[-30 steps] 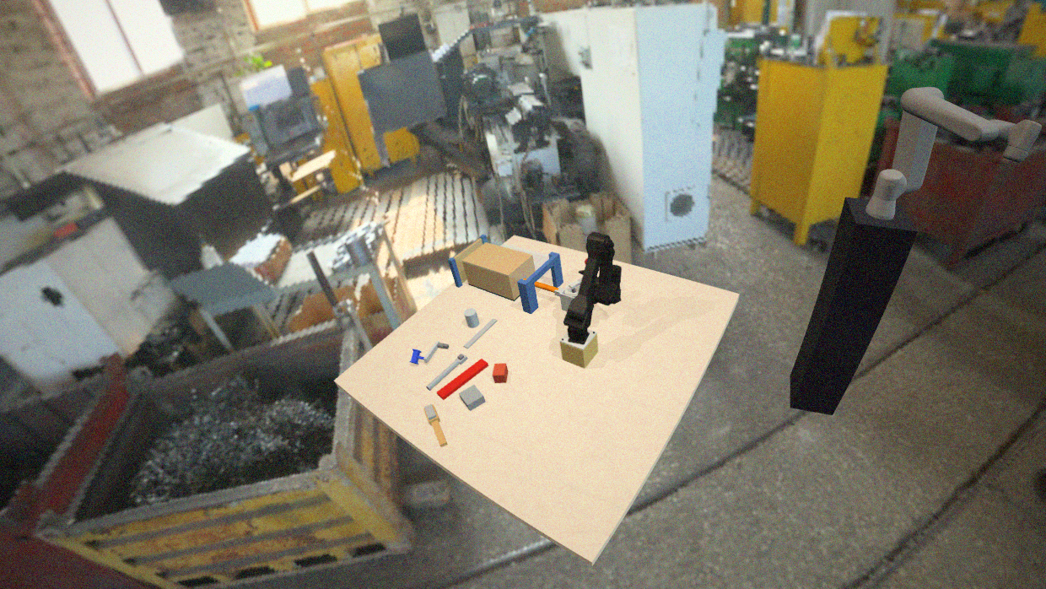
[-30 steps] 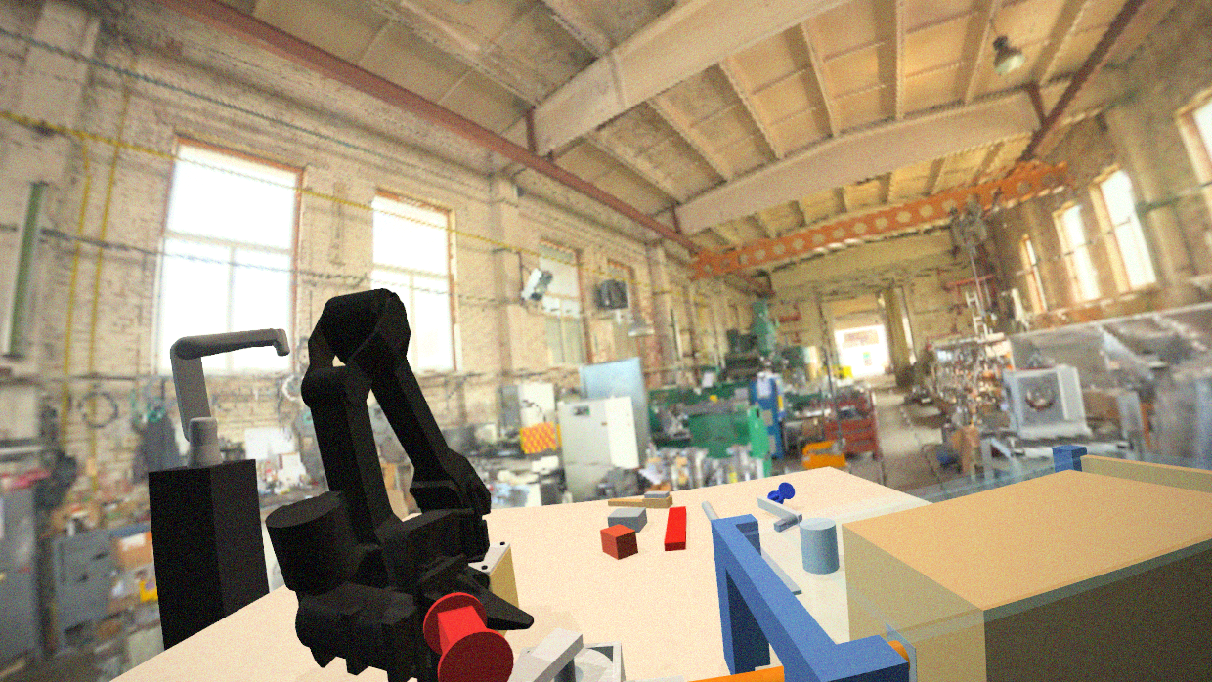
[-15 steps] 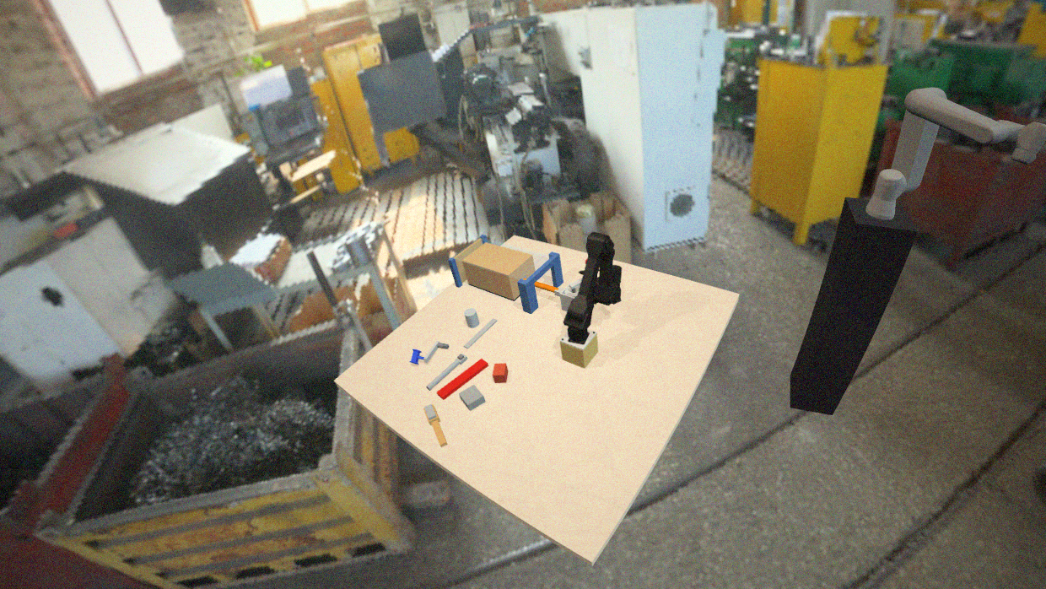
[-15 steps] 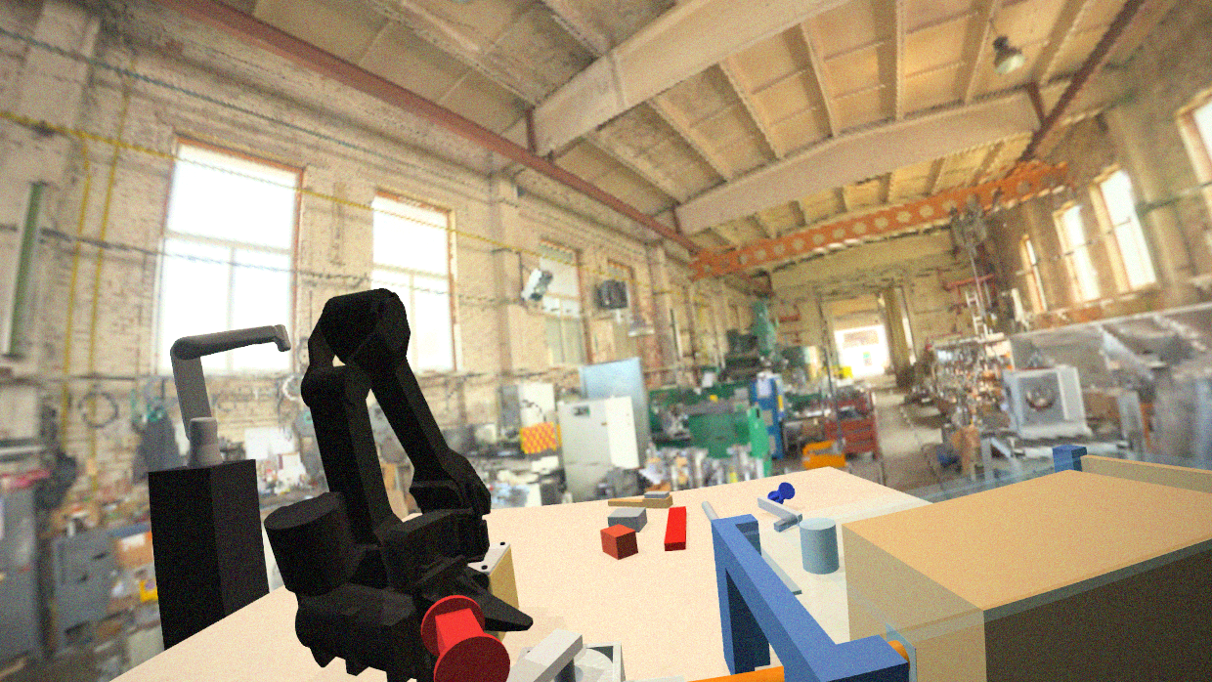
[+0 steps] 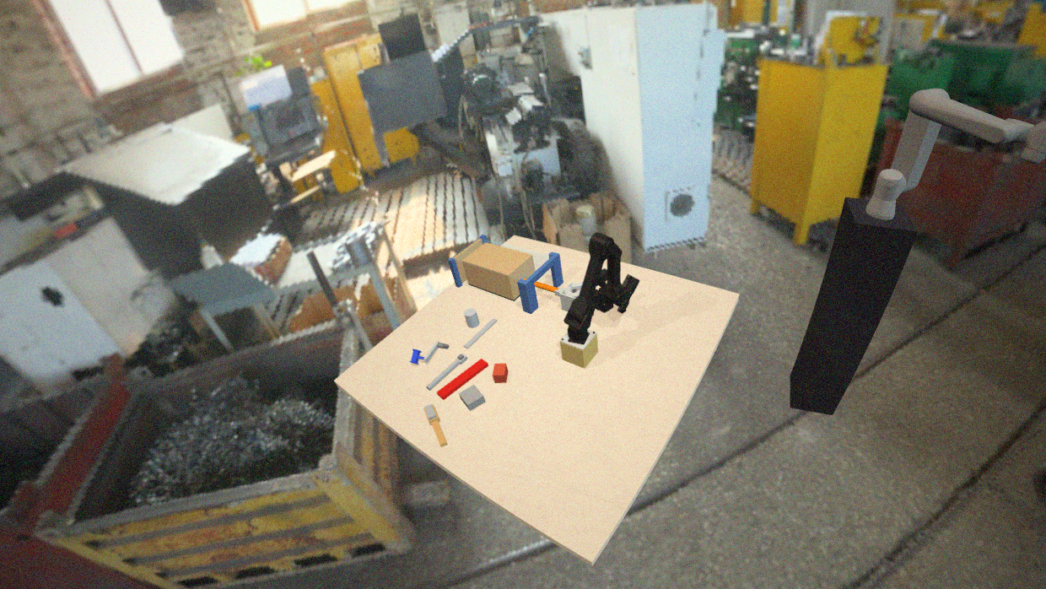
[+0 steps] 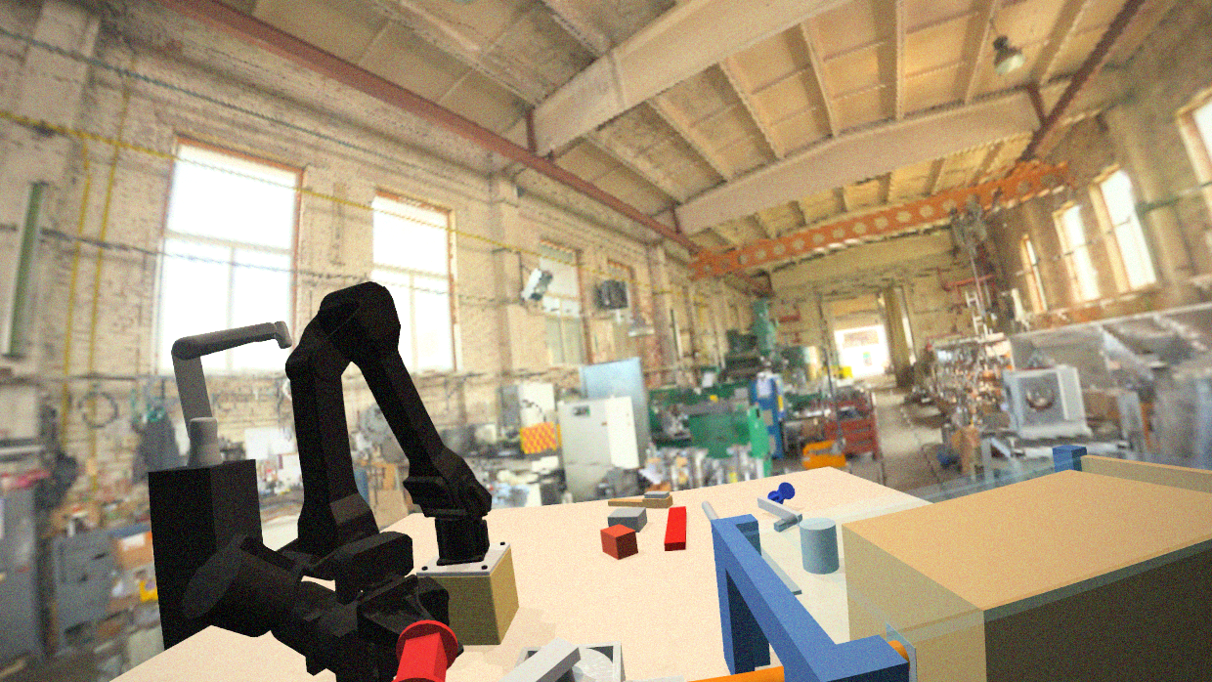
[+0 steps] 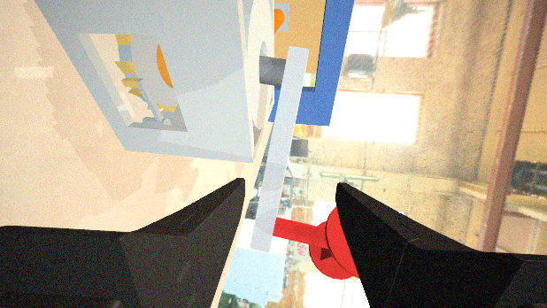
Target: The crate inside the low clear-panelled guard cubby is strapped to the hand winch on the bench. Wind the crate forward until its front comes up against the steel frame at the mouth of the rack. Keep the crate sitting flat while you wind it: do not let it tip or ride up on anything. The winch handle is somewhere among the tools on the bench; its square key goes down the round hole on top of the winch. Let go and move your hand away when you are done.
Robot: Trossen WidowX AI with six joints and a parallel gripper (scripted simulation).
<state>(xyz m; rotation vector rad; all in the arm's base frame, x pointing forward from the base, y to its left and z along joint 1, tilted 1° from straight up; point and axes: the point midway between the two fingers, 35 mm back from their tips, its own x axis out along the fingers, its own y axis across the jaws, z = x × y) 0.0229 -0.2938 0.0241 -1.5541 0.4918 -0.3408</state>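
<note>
The tan crate (image 5: 498,264) (image 6: 1060,533) sits flat in the cubby. Its front is close behind the blue steel frame (image 5: 527,297) (image 6: 775,597) (image 7: 334,66); I cannot tell if they touch. An orange strap (image 5: 546,286) runs to the grey winch (image 5: 568,295) (image 7: 208,88). The winch handle's dark shaft (image 7: 272,72) stands in the winch top. Its grey crank arm (image 7: 281,142) (image 6: 542,662) carries a red grip (image 7: 301,231) (image 6: 425,656). My gripper (image 7: 290,188) is partly open around the crank arm's line of sight, with nothing clamped. The right finger hides part of the red grip.
A grey cylinder (image 5: 471,317) (image 6: 819,544), flat grey bar (image 5: 480,332), blue-ended crank (image 5: 415,356) (image 6: 781,491), red bar (image 5: 462,379) (image 6: 674,529), red block (image 5: 499,372) (image 6: 618,541), grey block (image 5: 471,397) and brush-like tool (image 5: 436,425) lie on the bench.
</note>
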